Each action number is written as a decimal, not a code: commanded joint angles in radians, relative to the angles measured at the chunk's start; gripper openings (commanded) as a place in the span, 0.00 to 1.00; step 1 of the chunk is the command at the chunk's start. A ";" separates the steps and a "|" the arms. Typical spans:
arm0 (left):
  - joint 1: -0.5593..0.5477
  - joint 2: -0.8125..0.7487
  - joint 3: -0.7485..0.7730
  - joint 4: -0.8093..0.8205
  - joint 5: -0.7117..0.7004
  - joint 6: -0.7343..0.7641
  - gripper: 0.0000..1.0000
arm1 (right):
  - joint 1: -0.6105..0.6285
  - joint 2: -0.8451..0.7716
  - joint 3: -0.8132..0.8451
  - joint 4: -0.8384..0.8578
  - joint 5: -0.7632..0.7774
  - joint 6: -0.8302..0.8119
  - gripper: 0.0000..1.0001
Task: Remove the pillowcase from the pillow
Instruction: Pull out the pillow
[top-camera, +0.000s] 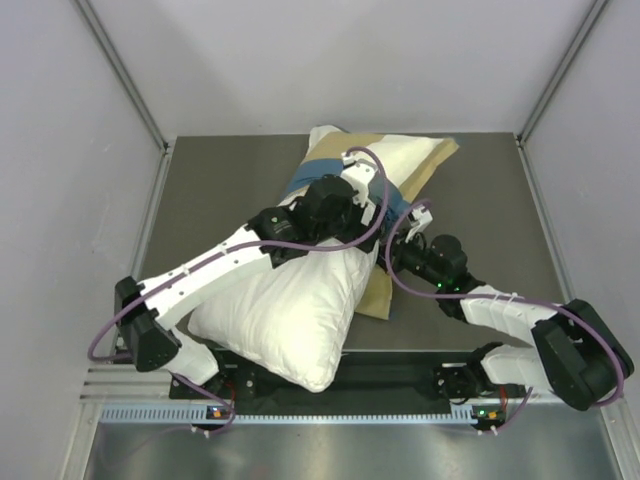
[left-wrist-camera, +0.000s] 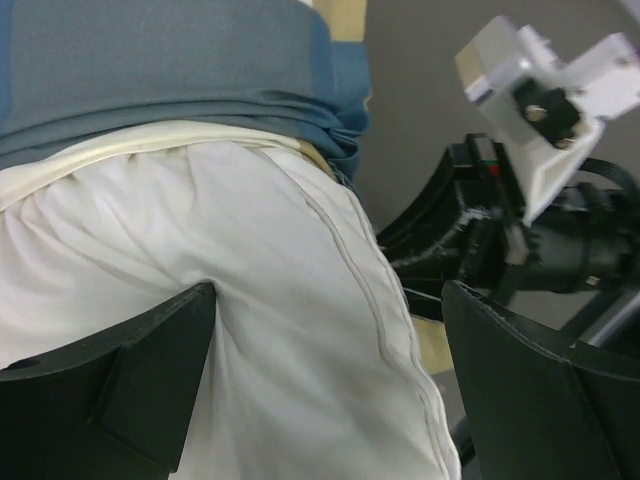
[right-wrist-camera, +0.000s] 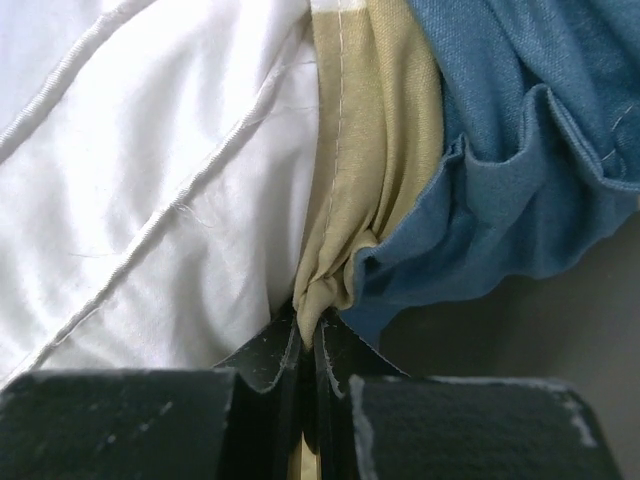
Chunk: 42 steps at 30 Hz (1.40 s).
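The white pillow (top-camera: 290, 320) lies slantwise on the table, its bare near end towards the arm bases. The checked pillowcase (top-camera: 300, 182) is bunched round its far half, with a tan flap (top-camera: 375, 295) on the right. My left gripper (top-camera: 362, 190) hovers over the bunched edge. In its wrist view it (left-wrist-camera: 330, 380) stands open, and the pillow (left-wrist-camera: 280, 300) with its seam bulges between the wide-apart fingers (left-wrist-camera: 130, 370), below the blue pillowcase (left-wrist-camera: 180, 70). My right gripper (top-camera: 400, 228) is at the pillow's right side. It (right-wrist-camera: 315, 335) is shut on a pinch of tan pillowcase (right-wrist-camera: 375, 160), beside the pillow (right-wrist-camera: 150, 200).
The dark grey table (top-camera: 220, 190) is enclosed by white walls at the left, right and back. A metal rail (top-camera: 300, 412) runs along the near edge at the arm bases. The right arm's wrist (left-wrist-camera: 520, 240) is close to the left gripper's right finger.
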 joint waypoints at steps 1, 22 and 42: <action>-0.034 0.057 0.018 0.015 -0.080 0.049 0.99 | 0.060 -0.067 0.083 0.188 -0.108 0.034 0.00; -0.089 0.149 -0.221 -0.134 -0.178 0.025 0.00 | 0.098 -0.378 0.154 -0.447 0.538 -0.137 0.00; -0.089 -0.271 0.042 -0.324 0.277 -0.006 0.00 | -0.018 -0.034 0.598 -0.478 1.389 -0.662 0.00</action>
